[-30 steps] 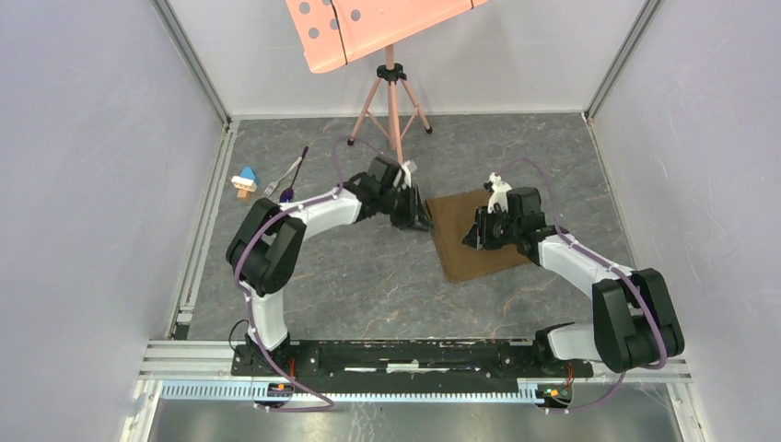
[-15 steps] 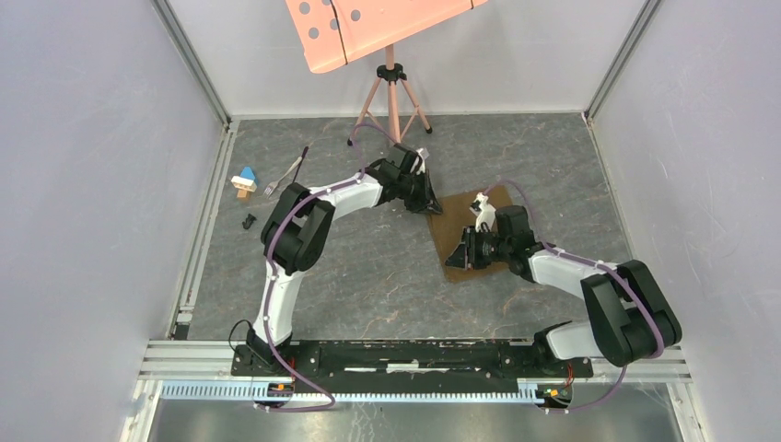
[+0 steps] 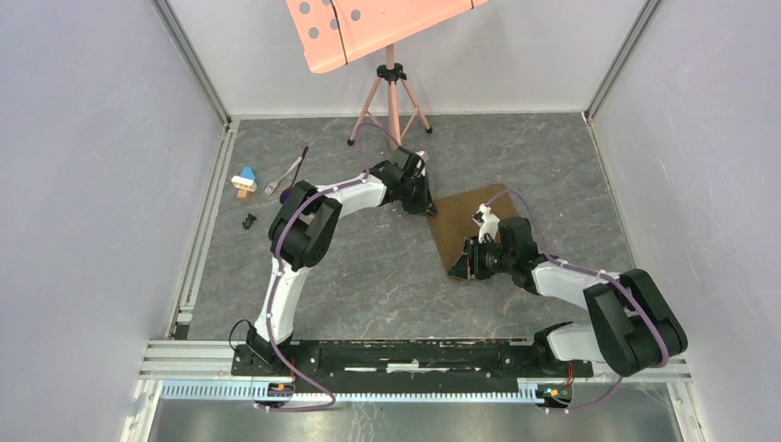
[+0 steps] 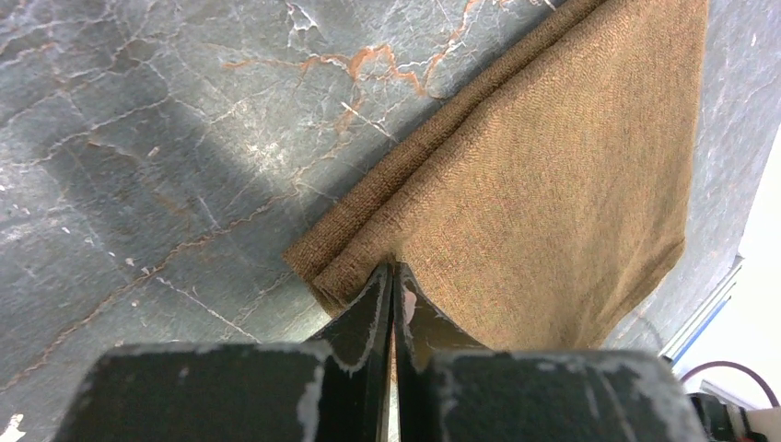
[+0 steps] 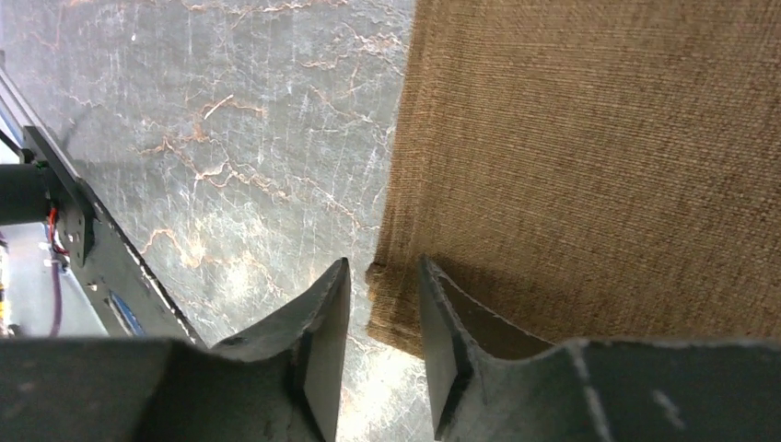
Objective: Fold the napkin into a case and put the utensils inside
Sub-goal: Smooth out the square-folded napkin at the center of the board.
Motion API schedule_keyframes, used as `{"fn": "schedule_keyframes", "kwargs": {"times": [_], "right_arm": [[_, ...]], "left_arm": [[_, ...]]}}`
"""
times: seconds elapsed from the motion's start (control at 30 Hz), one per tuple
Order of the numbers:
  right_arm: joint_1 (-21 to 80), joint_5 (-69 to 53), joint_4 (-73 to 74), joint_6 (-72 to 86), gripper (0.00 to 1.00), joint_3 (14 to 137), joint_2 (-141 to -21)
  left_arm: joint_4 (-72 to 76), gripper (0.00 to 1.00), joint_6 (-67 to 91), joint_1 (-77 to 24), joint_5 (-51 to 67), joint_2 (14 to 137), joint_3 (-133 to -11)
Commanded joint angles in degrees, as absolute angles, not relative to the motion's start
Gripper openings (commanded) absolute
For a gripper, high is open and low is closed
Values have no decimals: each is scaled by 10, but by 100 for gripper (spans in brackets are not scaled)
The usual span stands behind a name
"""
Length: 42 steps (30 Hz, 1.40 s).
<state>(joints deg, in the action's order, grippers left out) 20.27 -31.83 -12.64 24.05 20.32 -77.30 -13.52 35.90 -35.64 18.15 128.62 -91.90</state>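
The olive-brown napkin (image 3: 458,224) lies on the grey table right of centre, with a doubled layer along its left edge (image 4: 553,184). My left gripper (image 3: 429,208) is at its far left corner; in the left wrist view the gripper (image 4: 394,269) is shut, pinching the cloth just behind the layered edge. My right gripper (image 3: 460,270) is at the near left corner; its jaws stand open around that corner (image 5: 383,263) of the napkin (image 5: 599,138). The silver fork (image 3: 281,180) and the purple-bowled spoon (image 3: 286,194) lie far left, away from both grippers.
A blue, white and tan toy block (image 3: 244,181) and a tiny black piece (image 3: 249,221) lie near the left wall. A pink tripod stand (image 3: 392,101) stands at the back centre. Metal rails edge the table's left side and front.
My left gripper moved slightly away to the napkin's far left corner. My right gripper moved nearer along the left edge to the near left corner.
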Motion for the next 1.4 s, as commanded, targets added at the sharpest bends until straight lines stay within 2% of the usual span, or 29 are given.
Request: {"fn": "schedule_keyframes", "kwargs": {"times": [0.0, 0.17, 0.27, 0.43, 0.57, 0.87, 0.97, 1.13, 1.27, 1.37], "right_arm": [[201, -282, -21, 195, 49, 247, -727], [151, -276, -34, 205, 85, 390, -772], [119, -296, -92, 242, 93, 448, -843], [77, -352, -202, 316, 92, 509, -967], [55, -379, -205, 312, 89, 573, -1052], [-27, -422, -188, 263, 86, 630, -1183], [-44, -421, -175, 233, 87, 635, -1175], [-46, -383, -58, 167, 88, 706, -1136], [-46, -368, -27, 173, 88, 697, -1065], [-45, -385, -43, 195, 88, 645, -1016]], "left_arm": [[-168, 8, 311, -349, 145, 1280, -893], [-177, 10, 313, -349, 149, 1281, -902], [-182, 10, 318, -349, 154, 1286, -905], [-181, 10, 326, -345, 156, 1285, -899], [-173, 8, 338, -339, 160, 1290, -891], [-172, 2, 359, -332, 138, 1302, -871], [-174, 2, 355, -330, 132, 1298, -866], [-182, 4, 349, -333, 138, 1289, -873], [-194, 14, 334, -345, 175, 1265, -900], [-226, 24, 327, -356, 221, 1262, -957]]}}
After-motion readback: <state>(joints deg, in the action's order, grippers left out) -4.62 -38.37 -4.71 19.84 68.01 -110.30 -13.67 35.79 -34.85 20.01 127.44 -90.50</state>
